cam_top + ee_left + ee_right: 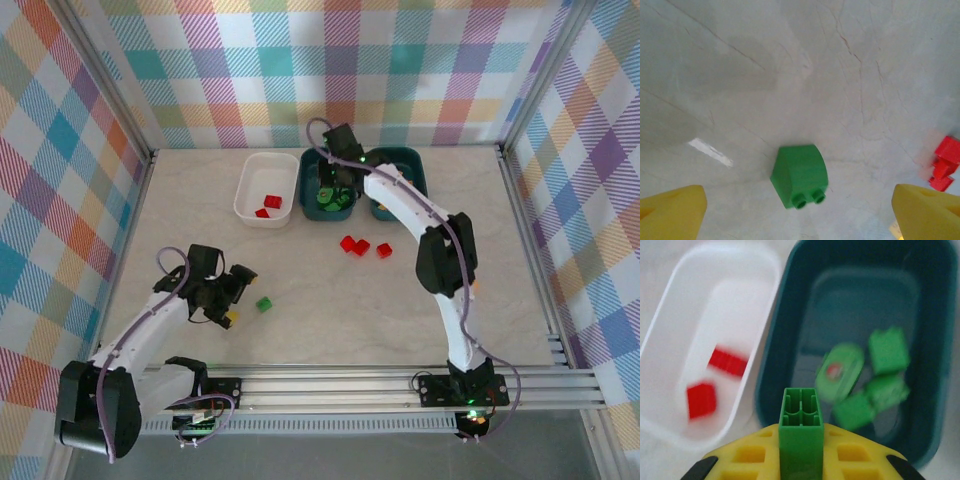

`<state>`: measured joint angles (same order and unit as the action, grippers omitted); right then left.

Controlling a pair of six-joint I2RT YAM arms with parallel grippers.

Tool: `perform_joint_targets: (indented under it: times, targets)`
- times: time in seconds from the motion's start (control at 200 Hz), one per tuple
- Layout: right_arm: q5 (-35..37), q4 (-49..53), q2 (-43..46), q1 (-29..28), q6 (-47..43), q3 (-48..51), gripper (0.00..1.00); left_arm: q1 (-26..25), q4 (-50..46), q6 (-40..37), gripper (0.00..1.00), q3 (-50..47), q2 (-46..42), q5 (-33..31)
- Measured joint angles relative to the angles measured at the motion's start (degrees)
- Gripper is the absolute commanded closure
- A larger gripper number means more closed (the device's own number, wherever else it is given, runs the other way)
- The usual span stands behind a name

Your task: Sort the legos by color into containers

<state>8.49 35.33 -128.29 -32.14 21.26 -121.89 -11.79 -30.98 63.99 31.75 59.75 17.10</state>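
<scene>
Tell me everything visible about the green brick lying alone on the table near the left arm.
The green brick is small, of glossy plastic, with one curved sloping face and two round studs. It seems tipped over, its studs pointing sideways toward the wrist camera. It rests on the pale marbled table, touching no other brick. The left gripper is open in front of it, its yellow fingers on either side, not touching it. Red bricks lie well apart from it.
</scene>
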Motion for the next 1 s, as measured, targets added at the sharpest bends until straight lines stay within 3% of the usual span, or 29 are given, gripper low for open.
perform_joint_targets:
  times: [0.13,0.255,0.45,0.555,0.775,1.005]
  targets:
    - [-0.44,4.76,-8.92,2.27,-2.51,-10.05,0.76,-1.57,0.2,1.95,0.08,0.0,1.84,0.02]
    - [-1.05,8.92,-13.38,2.38,-3.8,-13.75,0.52,-3.54,1.4,2.51,0.1,0.09,5.68,0.04]
    - [-1.62,11.04,-12.37,2.38,-4.85,-12.96,0.36,-5.99,2.64,1.66,0.12,2.56,11.69,0.33]
    - [-1.62,9.4,-6.84,2.38,-4.87,-5.97,0.33,-7.04,3.37,0.31,0.15,4.46,14.14,0.24]
    - [-1.64,1.55,13.16,2.29,-4.07,15.28,0.31,-7.8,4.28,-1.95,0.18,5.6,18.69,-0.07]
    - [-0.74,-4.57,25.05,2.29,-3.67,29.29,0.3,-8.79,1.6,-3.72,0.3,7.72,21.51,-0.68]
